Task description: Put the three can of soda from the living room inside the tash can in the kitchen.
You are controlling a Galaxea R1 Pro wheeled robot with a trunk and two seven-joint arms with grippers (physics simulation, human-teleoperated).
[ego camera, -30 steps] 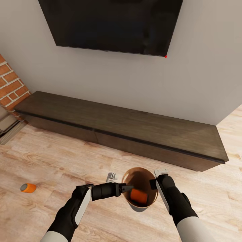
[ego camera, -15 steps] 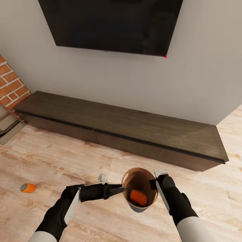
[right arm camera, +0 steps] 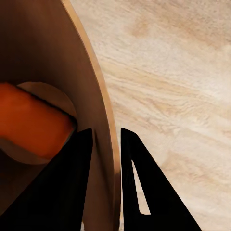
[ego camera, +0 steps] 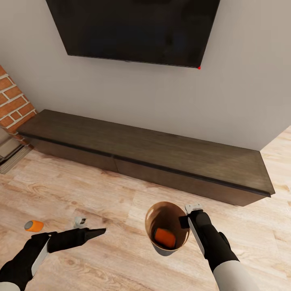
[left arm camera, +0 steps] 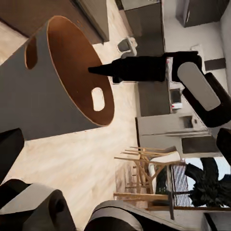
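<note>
Your tash can [ego camera: 152, 238] is held up off the floor [ego camera: 121, 202] in front of the long low cabinet [ego camera: 161, 161], with one can of soda [ego camera: 165, 237] lying inside it. Your right hand [ego camera: 186, 220] pinches its rim on the right. Your left hand [ego camera: 99, 231] is left of it, apart. Another can [ego camera: 33, 225] lies further left, below the fireplace [ego camera: 14, 105]. The TV [ego camera: 133, 30] hangs above the cabinet.

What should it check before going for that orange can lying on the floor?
1. Right gripper clamped across the tash can rim: ok.
2. One can of soda lies inside the tash can: ok.
3. Floor can lies free on the wood, nothing touching it: ok.
4. Left gripper empty and pointing away from the floor can: not ok.
5. Left gripper open enough to grasp: ok.
6. Where the third can is: cannot tell.
</note>
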